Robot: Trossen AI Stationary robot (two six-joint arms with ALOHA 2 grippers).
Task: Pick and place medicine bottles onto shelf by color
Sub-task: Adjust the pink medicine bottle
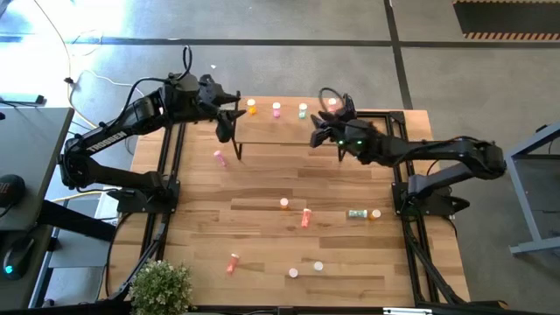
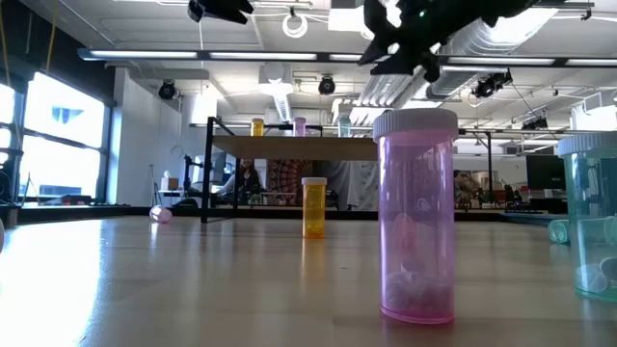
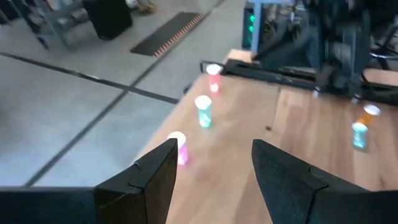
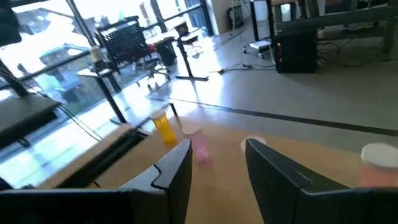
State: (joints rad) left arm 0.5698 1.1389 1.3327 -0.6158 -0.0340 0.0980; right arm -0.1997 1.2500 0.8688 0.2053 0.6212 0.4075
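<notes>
1. Concrete floor surrounds your slatted wooden table (image 1: 262,219), which fills the lower centre of the high view; a small potted plant (image 1: 162,284) sits at its lower left corner.
2. Shelf (image 1: 289,131): a light-wood board on black legs at the upper centre of the table. Four bottles stand along its far edge, from frame left: orange (image 1: 252,107), pink (image 1: 276,108), teal (image 1: 303,109), red (image 1: 332,105).
3. Loose bottles: a pink one lying just left of the shelf (image 1: 219,158); in mid-table a small upright orange one (image 1: 283,203), a red one on its side (image 1: 305,217), a teal one on its side (image 1: 356,213) touching an orange one (image 1: 374,213); near the lower edge a red one lying (image 1: 233,262), a pink one (image 1: 292,272) and a pale-capped one (image 1: 318,266).
4. Left tool (image 1: 229,121): above the shelf's left end, fingers apart, nothing between them.
5. Right tool (image 1: 322,133): above the shelf's right end, fingers parted, empty.
6. Judgement: your nearest target is the lying pink bottle, below and slightly left of the left tool in the high view. Its long axis runs roughly up-down the frame, tilted a little. The left arm is clearly nearer; the right arm sits closer to the teal-orange pair.
</notes>
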